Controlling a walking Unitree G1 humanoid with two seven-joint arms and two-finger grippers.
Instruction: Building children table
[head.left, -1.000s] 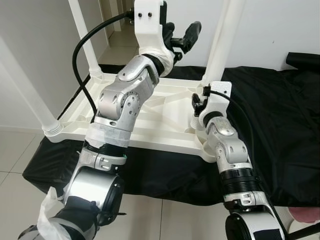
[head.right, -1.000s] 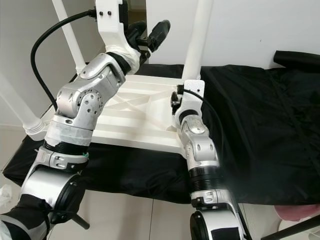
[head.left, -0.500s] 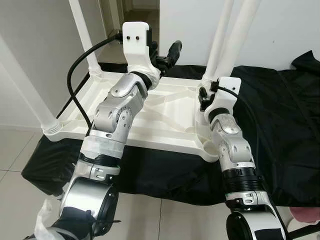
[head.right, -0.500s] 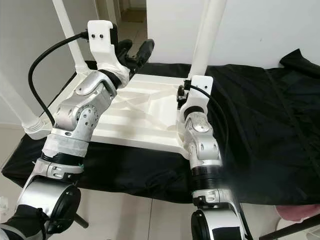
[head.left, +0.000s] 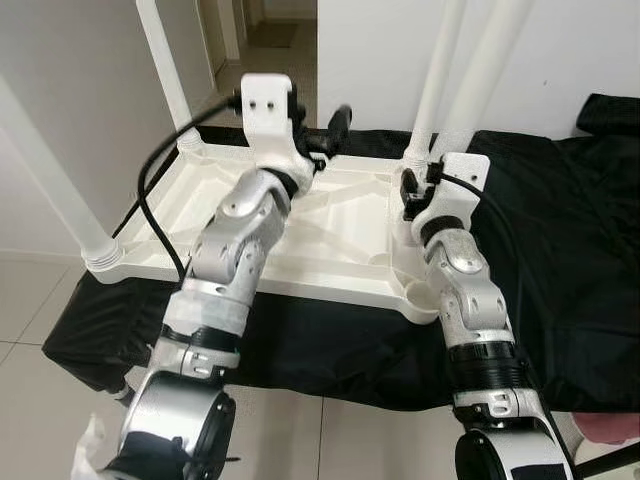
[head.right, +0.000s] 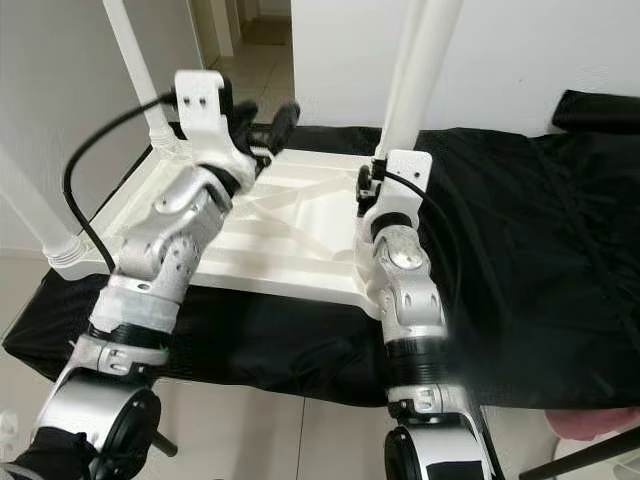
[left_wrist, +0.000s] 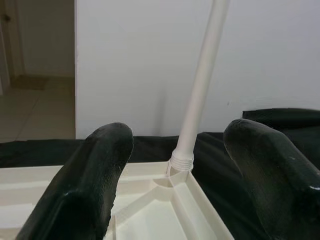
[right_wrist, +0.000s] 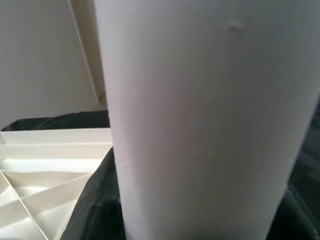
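four white legs stand up from the upturned children's table top (head.left: 330, 235), which lies ribbed side up on a black cloth (head.left: 560, 250) spread over a low surface above the tiled floor (head.left: 30, 300). the far-left leg (head.left: 165, 70), the near-left leg (head.left: 50, 175) and the far-right leg (head.left: 438, 75) are seated in their corner sockets; the near-right leg (head.left: 490, 70) rises just behind the right arm's wrist.

the left claw (head.left: 325, 135) hangs over the far edge of the table top with its two black fingers (left_wrist: 95, 175) spread wide and nothing between them; in the left wrist view the far-right leg stands ahead in the gap, its threaded collar seated in the corner. the right claw (head.left: 408, 192) is raised above the table top, against the near-right leg, whose white tube (right_wrist: 200, 115) looms very close in the right wrist view; whether that claw is closed on the leg or merely beside it cannot be told.

judged from this, the step in hand is seating or tightening the last, near-right leg, with the build nearly done. the next move would call for a firm hold on that leg and a turn until the collar meets the socket, the left claw perhaps steadying the table top or the leg beyond it so the frame does not slide on the cloth.
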